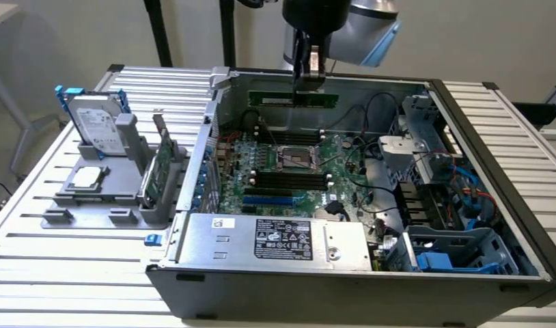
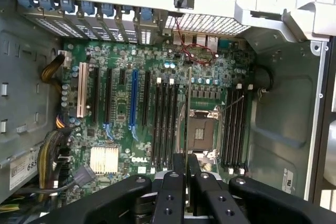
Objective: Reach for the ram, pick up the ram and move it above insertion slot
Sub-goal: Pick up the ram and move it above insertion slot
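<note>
Exterior view: the gripper (image 1: 307, 87) pinches the ram (image 1: 294, 100), held level above the motherboard (image 1: 292, 160) inside the open computer case (image 1: 351, 273). Wrist view: the jaws clamp the ram (image 2: 188, 114) edge-on above the memory slots (image 2: 165, 124).

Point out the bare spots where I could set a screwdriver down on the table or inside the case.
Free: the slatted table in front of the grey parts holder, and its strip beyond the case's far wall, at the exterior view's right. Crowded: the motherboard, the cable and drive bay corner, and the space under the gripper, which holds the ram.
</note>
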You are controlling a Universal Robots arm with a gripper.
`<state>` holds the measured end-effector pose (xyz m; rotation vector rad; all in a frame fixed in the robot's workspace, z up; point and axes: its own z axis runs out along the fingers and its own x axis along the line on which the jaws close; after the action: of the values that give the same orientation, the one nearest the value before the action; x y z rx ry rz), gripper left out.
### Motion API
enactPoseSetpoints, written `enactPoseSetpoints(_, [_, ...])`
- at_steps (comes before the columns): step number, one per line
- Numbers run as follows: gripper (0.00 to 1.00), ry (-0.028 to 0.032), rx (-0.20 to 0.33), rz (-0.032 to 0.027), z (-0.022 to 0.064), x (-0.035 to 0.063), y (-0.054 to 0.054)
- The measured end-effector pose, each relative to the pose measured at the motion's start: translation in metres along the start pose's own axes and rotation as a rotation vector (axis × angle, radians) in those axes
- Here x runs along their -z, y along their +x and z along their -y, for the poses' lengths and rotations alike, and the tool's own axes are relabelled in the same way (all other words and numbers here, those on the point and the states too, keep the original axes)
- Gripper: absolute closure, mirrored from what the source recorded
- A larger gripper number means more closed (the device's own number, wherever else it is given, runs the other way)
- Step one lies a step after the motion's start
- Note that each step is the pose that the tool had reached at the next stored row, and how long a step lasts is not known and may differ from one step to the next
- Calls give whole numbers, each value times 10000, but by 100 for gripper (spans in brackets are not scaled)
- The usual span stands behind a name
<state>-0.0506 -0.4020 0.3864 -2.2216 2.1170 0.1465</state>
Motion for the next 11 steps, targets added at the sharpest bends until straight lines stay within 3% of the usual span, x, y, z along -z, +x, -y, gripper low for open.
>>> enactPoseSetpoints(4, [86,17,-82,-55,9,-24,-46])
enactPoseSetpoints(11, [86,65,-227,-72,16,-36,-82])
